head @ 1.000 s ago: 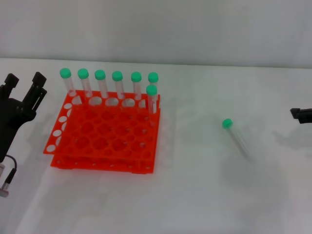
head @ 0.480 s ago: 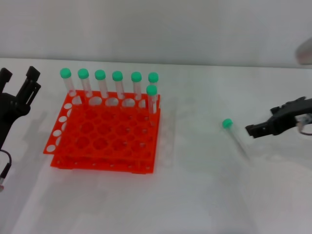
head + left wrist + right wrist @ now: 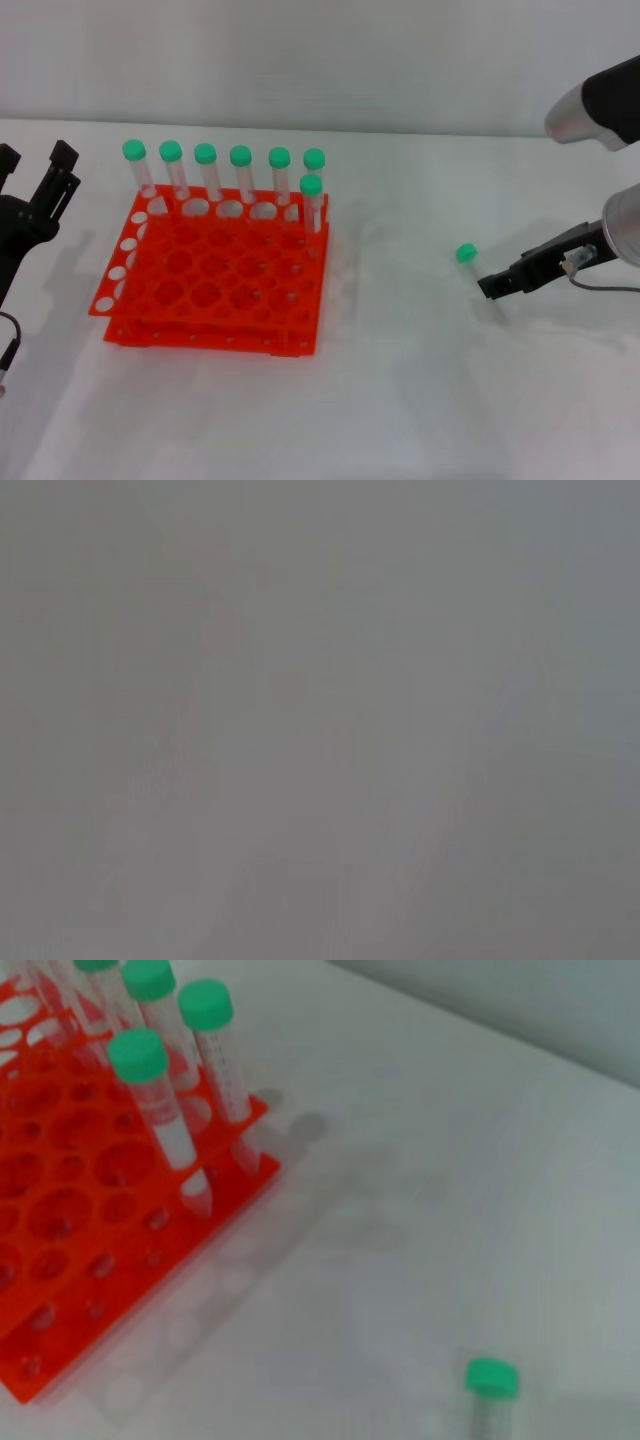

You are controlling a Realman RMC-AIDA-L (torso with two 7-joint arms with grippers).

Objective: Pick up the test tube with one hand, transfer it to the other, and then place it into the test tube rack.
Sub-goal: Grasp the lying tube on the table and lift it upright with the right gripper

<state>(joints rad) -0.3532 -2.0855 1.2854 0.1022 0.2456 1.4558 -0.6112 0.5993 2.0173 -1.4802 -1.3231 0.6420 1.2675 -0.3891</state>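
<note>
A slim clear plastic test tube with a round green cap lies flat on the white counter, right of the middle of the head view. Its cap points toward the upper left. In the right wrist view the same tube sits at the bottom edge of the frame, and only its cap and a bit of its clear body show.

The right gripper is black and reaches in from the right edge of the head view. Its tip is low, just beside the lying tube, right over the clear part. Its fingers are open, but I cannot tell if they touch the tube.

The left gripper is at the left edge of the head view, well apart from the tube. Its two black fingers point up and are spread open with nothing between them. The left wrist view is only a grey blur.

The bright orange-red plastic rack with round holes stands on the counter left of the middle. Seven other green-capped tubes stand upright in it, six along the back row and one just in front at the right end.
</note>
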